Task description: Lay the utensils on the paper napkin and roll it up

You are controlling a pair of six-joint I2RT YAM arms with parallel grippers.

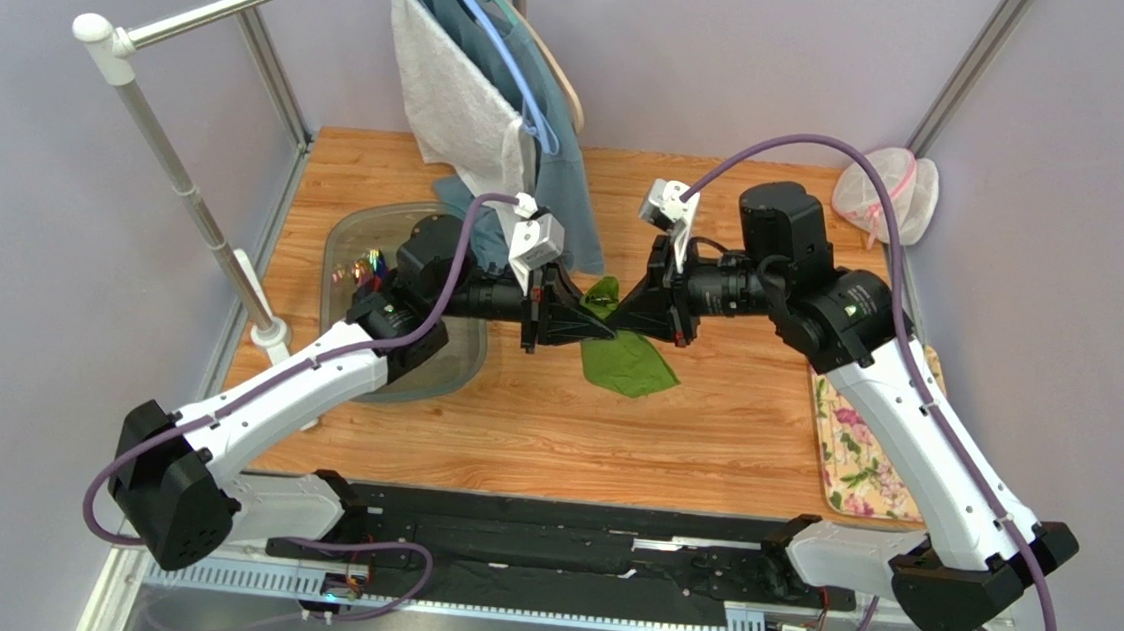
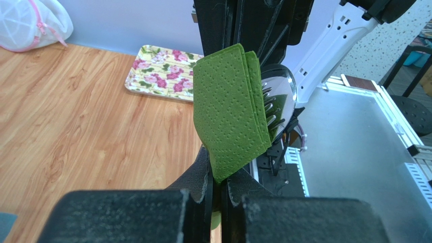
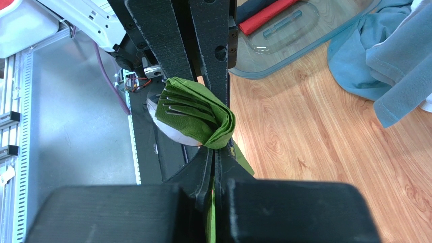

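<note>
Left wrist view: the left gripper [image 2: 219, 174] has its jaws pressed almost together, pinching the lower corner of the paper napkin [image 2: 230, 109]. The napkin is folded in layers around a fork [image 2: 270, 107] and a spoon [image 2: 284, 83], whose tines and bowl poke out at its right edge. In the right wrist view, the right gripper [image 3: 215, 154] is likewise clamped tight on a bunched fold of the napkin, with a strip of green running down between its fingers. In the top external view, the two grippers meet tip to tip over the middle of the wooden table [image 1: 545, 420], with the napkin held between them. A flap spreads out below; whether it touches the wood I cannot tell.
</note>
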